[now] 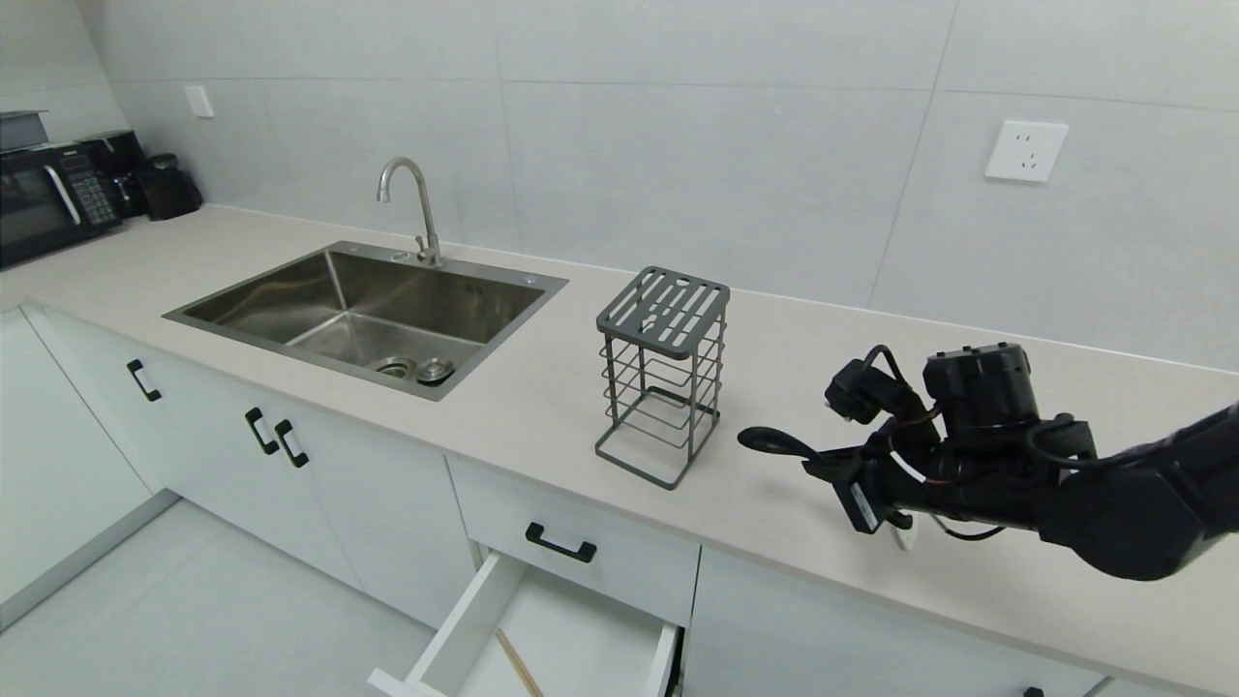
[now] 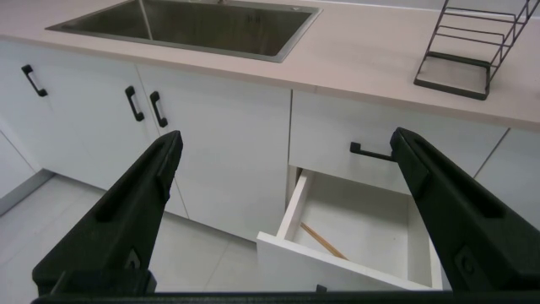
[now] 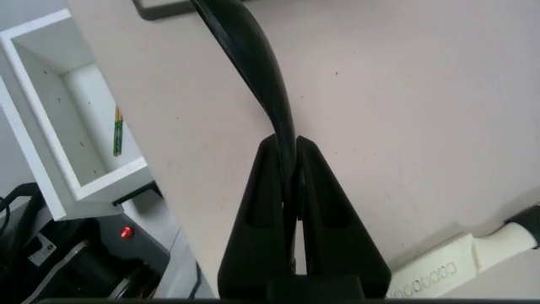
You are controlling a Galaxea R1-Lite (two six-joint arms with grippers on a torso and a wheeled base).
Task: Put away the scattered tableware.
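Countertop [image 1: 542, 397] under right fingers [image 3: 261, 211] pinching a black spoon [image 3: 249, 59]; left fingers [image 2: 135, 211] spread wide

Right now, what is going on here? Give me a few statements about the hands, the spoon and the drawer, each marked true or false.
1. The right hand grips a black spoon. True.
2. The drawer is closed. False: it is pulled open.
3. The left hand is open and holds nothing. True.
4. The rack stands in the sink. False: it stands on the counter, beside the sink.
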